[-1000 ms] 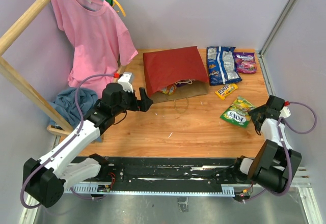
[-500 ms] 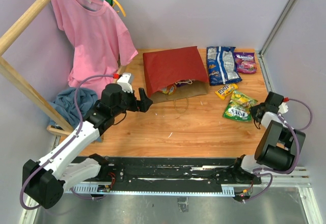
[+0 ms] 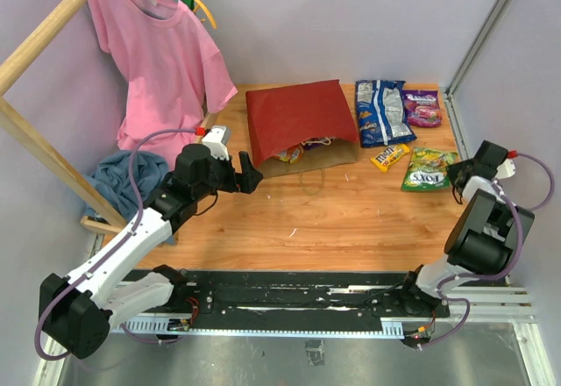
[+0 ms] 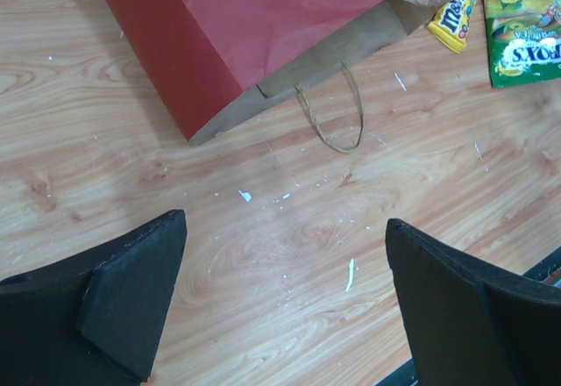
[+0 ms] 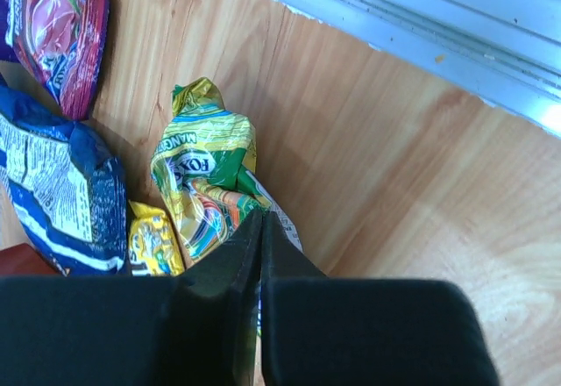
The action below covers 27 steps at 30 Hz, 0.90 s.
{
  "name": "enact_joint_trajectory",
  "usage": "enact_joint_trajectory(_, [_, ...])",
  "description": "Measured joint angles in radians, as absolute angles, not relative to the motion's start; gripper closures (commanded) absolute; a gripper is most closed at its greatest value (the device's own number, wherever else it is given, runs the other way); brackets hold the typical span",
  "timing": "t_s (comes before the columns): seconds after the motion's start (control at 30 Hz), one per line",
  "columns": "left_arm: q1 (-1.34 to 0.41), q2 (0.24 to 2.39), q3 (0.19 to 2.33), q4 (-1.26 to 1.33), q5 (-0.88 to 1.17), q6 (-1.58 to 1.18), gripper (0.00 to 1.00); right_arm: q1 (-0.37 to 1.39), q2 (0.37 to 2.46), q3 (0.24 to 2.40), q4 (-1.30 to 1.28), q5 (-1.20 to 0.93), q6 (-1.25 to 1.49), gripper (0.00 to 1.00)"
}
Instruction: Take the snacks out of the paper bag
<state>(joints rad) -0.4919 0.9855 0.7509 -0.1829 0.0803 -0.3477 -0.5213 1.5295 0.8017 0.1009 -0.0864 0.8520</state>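
Right pincer [image 5: 261,218] has just clamped shut on green bag [image 5: 206,184] corner. It has slid farther right on surface [image 3: 351,219], beside yellow pack [image 5: 153,241], outside paper bag [image 3: 298,118]. Left pincer [image 3: 249,172] is wide near the mouth. Packets [image 3: 294,152] inside: unloading judged unfinished.

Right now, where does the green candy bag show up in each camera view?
Top external: green candy bag on the right side of the picture, at mid-height.
Left wrist: the bag in the top right corner, partly cut off.
Right wrist: centre, pinched by the shut right end effector.
Shared landmark: yellow candy pack beside it.
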Motion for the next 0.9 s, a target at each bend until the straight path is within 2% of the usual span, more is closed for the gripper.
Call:
enact_joint_trajectory(0.5, [-0.492,1.007,0.757,-0.206,0.064,-0.349,0.00,-0.524,1.822,1.097,0.121,-0.162,0.838,0.99])
enact_joint_trajectory(0.9, [-0.492,1.056,0.787,-0.215,0.062,-0.360,0.00,-0.514,1.921,1.193,0.131,-0.231,0.822,0.99])
